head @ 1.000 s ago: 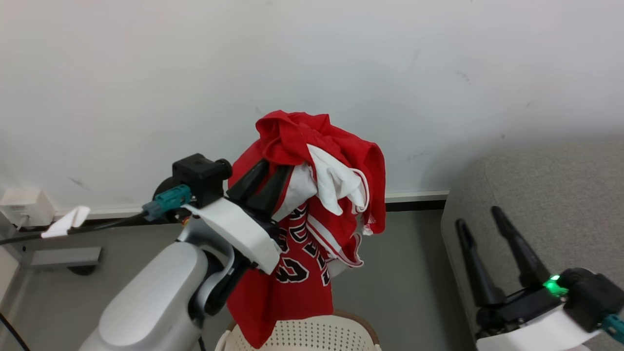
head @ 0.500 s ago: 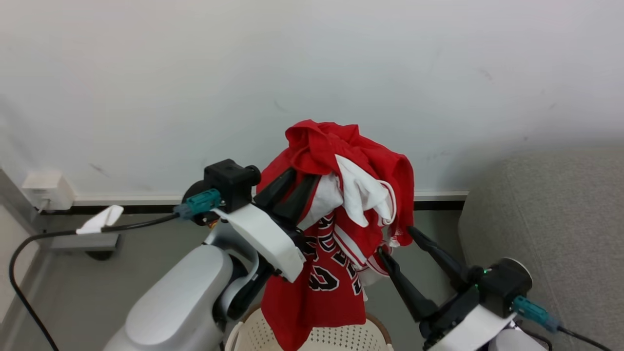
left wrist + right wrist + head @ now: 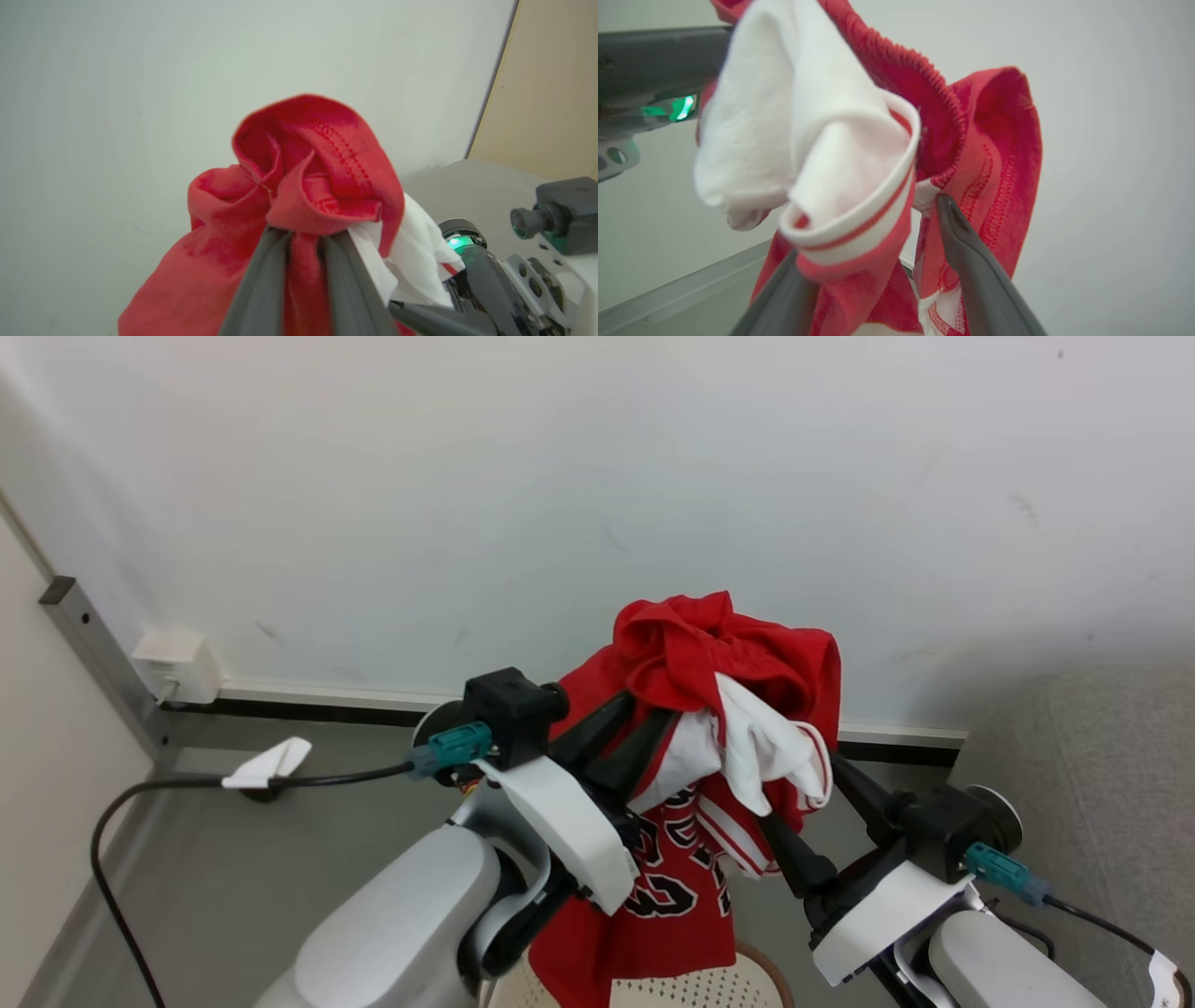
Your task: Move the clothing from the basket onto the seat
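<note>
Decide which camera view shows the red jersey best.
The head view: the jersey hangs at most of its length from the left claw above the basket, its lettering visible. The left wrist view shows its bunched red top pinched between fingers; the right wrist view, white lining and red hem close up.

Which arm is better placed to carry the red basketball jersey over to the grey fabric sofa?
Probably left: the left gripper is shut on the red jersey, held above the white perforated basket. The right gripper is open, merely straddling fabric, though nearer the grey sofa.
</note>
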### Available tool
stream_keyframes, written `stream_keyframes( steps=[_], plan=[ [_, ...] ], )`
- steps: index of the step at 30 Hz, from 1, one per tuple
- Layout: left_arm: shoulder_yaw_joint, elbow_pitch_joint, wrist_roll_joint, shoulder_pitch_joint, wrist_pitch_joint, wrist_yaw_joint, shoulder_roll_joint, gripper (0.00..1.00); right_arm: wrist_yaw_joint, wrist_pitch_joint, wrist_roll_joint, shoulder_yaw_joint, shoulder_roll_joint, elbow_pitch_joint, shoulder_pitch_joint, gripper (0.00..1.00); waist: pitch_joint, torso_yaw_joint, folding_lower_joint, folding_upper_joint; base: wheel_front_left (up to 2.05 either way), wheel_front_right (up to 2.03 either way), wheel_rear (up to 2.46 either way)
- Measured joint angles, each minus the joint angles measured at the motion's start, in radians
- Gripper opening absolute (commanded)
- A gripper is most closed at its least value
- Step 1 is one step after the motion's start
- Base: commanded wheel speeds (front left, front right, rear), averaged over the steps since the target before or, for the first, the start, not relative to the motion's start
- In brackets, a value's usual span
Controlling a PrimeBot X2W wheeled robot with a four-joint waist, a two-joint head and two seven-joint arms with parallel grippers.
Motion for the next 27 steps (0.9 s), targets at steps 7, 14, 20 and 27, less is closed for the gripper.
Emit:
stream_keyframes(
  steps=[7, 14, 20, 27],
  plan=[
    [-0.036, 0.007, 0.0, 0.0, 0.01, -0.016, -0.017, 0.0, 0.0, 0.0, 0.02, 0.057, 0.0, 0.055, -0.046, 1.0, -0.005, 0.047, 0.0, 0.0, 0.0, 0.0, 0.0],
    [-0.063, 0.021, -0.001, 0.003, 0.016, -0.029, -0.035, 0.0, 0.0, 0.0, 0.047, 0.125, 0.011, 0.102, -0.094, 1.0, -0.009, 0.09, 0.0, 0.0, 0.0, 0.0, 0.0],
    [-0.073, 0.031, -0.003, 0.003, 0.017, -0.032, -0.039, 0.0, 0.0, 0.0, 0.064, 0.146, 0.025, 0.141, -0.121, 1.0, -0.013, 0.109, 0.0, 0.0, 0.0, 0.0, 0.0],
    [-0.071, 0.038, -0.006, 0.003, 0.016, -0.028, -0.034, 0.0, 0.0, 0.0, 0.073, 0.171, 0.021, 0.14, -0.133, 0.0, -0.014, 0.106, -0.0001, 0.0, 0.0, 0.0, 0.0]
  ],
)
